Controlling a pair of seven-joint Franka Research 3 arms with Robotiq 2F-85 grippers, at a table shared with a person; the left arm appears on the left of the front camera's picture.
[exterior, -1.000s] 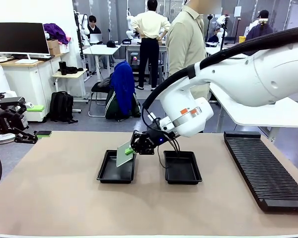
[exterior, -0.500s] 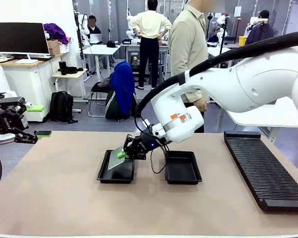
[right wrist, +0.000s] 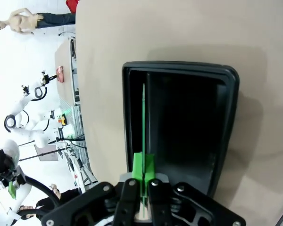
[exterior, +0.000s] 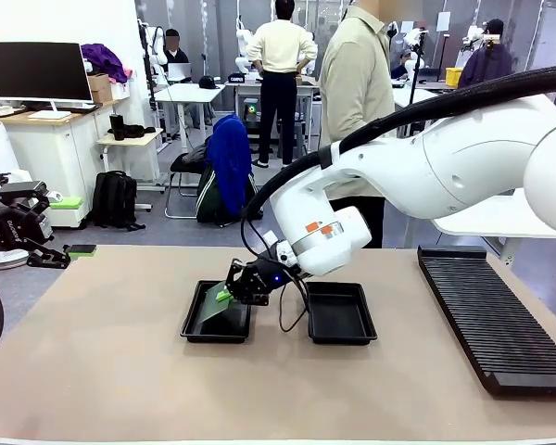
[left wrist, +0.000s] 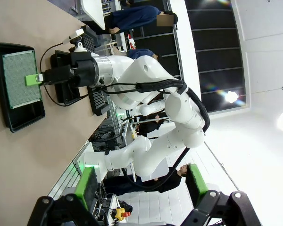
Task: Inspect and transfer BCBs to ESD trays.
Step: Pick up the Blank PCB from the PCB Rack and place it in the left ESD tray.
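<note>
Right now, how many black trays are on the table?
2. One tray sits left of centre, under the board in the right claw; the other tray lies just right of it.

Front and wrist views, shared tray point(exterior: 213, 337)

R claw point(exterior: 224, 297) clamped on BCB point(exterior: 211, 307), board tilted over left ESD tray point(exterior: 191, 330), mid desk point(exterior: 120, 371). Right ESD tray point(exterior: 339, 321) just beside it. Black slotted rack point(exterior: 491, 320) at desk's R side.

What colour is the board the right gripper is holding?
The board is pale grey-green, finely gridded; best in left wrist view.
</note>
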